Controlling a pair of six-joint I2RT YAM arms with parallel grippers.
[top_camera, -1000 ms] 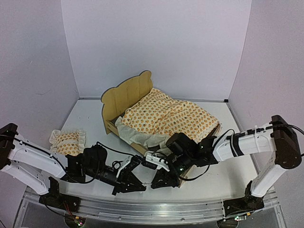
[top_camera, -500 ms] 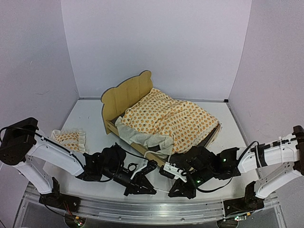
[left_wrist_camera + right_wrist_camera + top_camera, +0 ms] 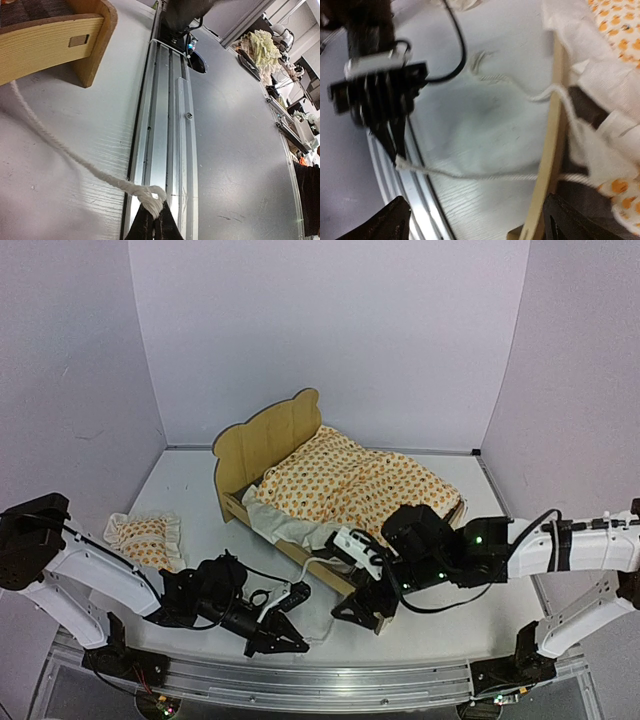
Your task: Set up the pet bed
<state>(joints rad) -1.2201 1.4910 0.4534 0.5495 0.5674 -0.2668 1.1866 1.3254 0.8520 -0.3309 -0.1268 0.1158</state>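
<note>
Your pet bed (image 3: pixel 266 438) stands in the middle of the table (image 3: pixel 190 485), headboard toward the back left. The dotted cover (image 3: pixel 350 485) is spread over it, with the ruffle hanging over the near side rail. That part looks largely done.

Your left claw (image 3: pixel 152 225) is clenched on the knotted end of a white tie string (image 3: pixel 60 147). It holds the string low over the metal rail (image 3: pixel 165 125) at the near edge, and the string runs back toward the bed's foot corner. Your right claw (image 3: pixel 360 612) is released and empty, just beside that corner.

As I judge it, the tie is not yet fastened to the frame. The small pillow (image 3: pixel 145 538) lies on the table well to the left of the bed, so it has yet to go on.
</note>
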